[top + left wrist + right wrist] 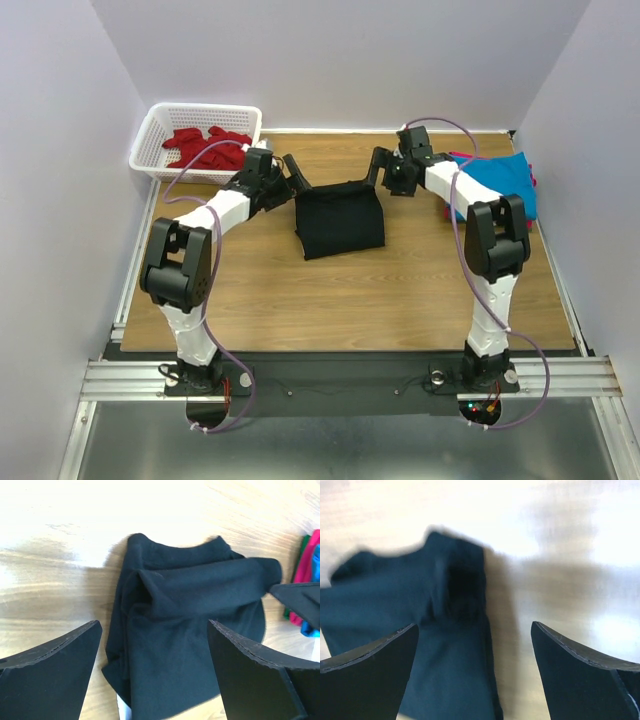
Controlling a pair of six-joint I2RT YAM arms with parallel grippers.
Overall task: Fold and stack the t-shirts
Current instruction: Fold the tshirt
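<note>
Looking maybe halfway on this one: the black t-shirt [340,222] lies roughly folded mid-scene, the left gripper [153,625] and right gripper [475,626] both wide open and empty at its far corners, not yet stacked on the turquoise t-shirt [500,178] far right, with the red t-shirts [205,148] untouched in the far-left basket [148,150].

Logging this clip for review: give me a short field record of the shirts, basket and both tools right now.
black shirt: roughly folded, lying mid-table, between the tools
left tool: open, empty, by the shirt's far left corner
right tool: open, empty, by the shirt's far right corner
blue shirt: lying at the right edge
red shirts: in the basket, far left
stacking: black shirt not yet on the blue one
</note>
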